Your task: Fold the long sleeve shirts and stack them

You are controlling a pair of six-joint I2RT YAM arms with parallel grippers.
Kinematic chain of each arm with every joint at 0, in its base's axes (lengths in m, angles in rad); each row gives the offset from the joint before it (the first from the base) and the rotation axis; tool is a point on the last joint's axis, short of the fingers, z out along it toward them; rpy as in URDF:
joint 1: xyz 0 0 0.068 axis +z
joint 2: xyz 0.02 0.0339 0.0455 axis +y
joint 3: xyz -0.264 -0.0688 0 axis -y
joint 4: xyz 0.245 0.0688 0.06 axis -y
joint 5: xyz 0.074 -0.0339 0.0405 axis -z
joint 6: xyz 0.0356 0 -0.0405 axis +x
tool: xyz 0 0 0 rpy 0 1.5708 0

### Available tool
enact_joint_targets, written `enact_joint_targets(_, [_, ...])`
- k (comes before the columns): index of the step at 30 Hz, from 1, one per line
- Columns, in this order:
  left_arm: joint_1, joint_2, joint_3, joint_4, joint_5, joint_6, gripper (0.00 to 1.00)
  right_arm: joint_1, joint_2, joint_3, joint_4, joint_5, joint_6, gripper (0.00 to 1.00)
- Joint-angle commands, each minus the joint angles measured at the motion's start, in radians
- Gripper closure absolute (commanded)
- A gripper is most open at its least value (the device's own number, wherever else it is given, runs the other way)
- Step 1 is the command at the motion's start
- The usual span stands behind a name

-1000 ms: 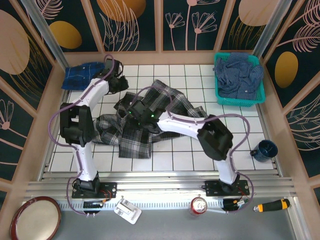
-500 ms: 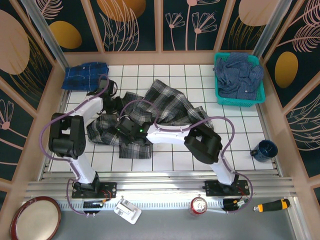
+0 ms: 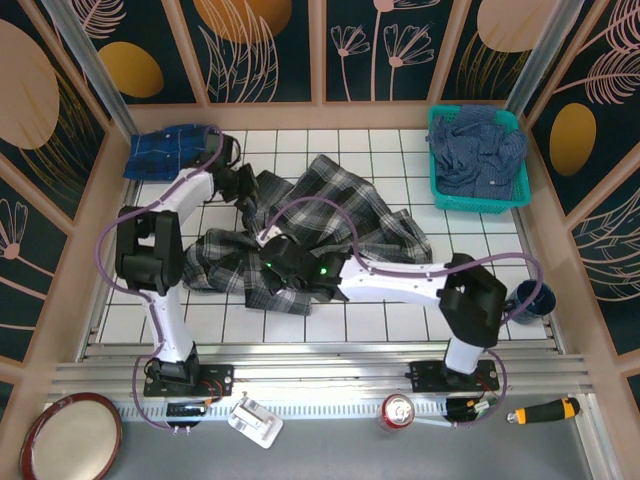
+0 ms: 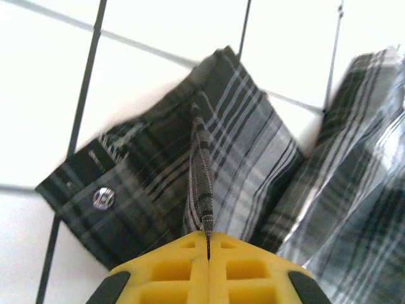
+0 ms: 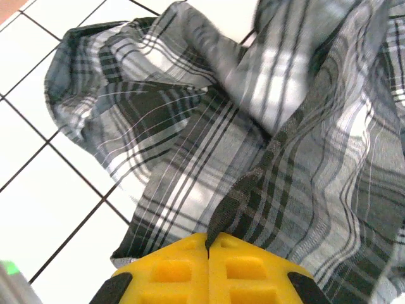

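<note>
On the white tiled desk (image 3: pixel 380 320), the grey plaid shirt (image 3: pixel 345 200) is lying crumpled mid-frame. My left jaws are pinching shut on its sleeve by the cuff (image 4: pixel 88 183); my right jaws are clamping a ridge of its cloth. The blue plaid shirt (image 3: pixel 165 150) is sitting upper left.

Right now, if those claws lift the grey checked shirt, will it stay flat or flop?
Probably flop: the grey plaid shirt lies rumpled in soft folds. It likely sags between grips, since the left gripper and right gripper each pinch only a thin ridge. The buttoned cuff may dangle.
</note>
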Motion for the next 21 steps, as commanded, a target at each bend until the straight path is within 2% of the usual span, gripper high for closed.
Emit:
enact_joint_targets(1, [-0.001,0.075,0.140,-0.031,-0.004,-0.027,1.00,0.029,-0.053,-0.071,0.020,-0.018,-0.026,1.00])
enact_joint_targets(4, [-0.001,0.199,0.390,-0.117,-0.052,-0.038,1.00,0.097,-0.132,-0.135,0.028,-0.049,-0.045,1.00])
enact_joint_targets(6, [0.000,0.308,0.587,-0.174,-0.080,-0.061,1.00,0.148,-0.193,-0.197,0.063,-0.114,-0.064,1.00])
enact_joint_targets(9, [0.003,0.471,0.901,-0.238,-0.098,-0.101,1.00,0.204,-0.240,-0.281,0.086,-0.143,-0.015,1.00])
enact_joint_targets(11, [0.008,0.558,1.036,-0.232,-0.081,-0.136,1.00,0.224,-0.258,-0.330,0.098,-0.157,0.022,1.00])
enact_joint_targets(14, [0.019,0.570,1.016,-0.145,-0.063,-0.194,1.00,0.244,-0.269,-0.370,0.103,-0.233,0.051,0.99])
enact_joint_targets(15, [0.021,0.553,0.974,-0.113,-0.061,-0.201,0.95,0.253,-0.269,-0.369,0.090,-0.242,0.058,0.95])
enact_joint_targets(16, [0.022,0.538,0.944,-0.096,-0.061,-0.202,0.76,0.256,-0.273,-0.365,0.067,-0.230,0.071,0.87])
enact_joint_targets(17, [0.023,0.522,0.919,-0.088,-0.064,-0.198,0.52,0.252,-0.284,-0.359,0.040,-0.224,0.078,0.73])
enact_joint_targets(19, [0.023,0.494,0.905,-0.110,-0.083,-0.168,0.04,0.235,-0.332,-0.347,-0.004,-0.189,0.069,0.51])
enact_joint_targets(20, [0.025,0.479,0.910,-0.140,-0.106,-0.146,0.01,0.209,-0.369,-0.343,-0.018,-0.191,0.060,0.43])
enact_joint_targets(21, [0.027,0.462,0.913,-0.170,-0.120,-0.127,0.01,0.174,-0.403,-0.339,-0.023,-0.203,0.051,0.42])
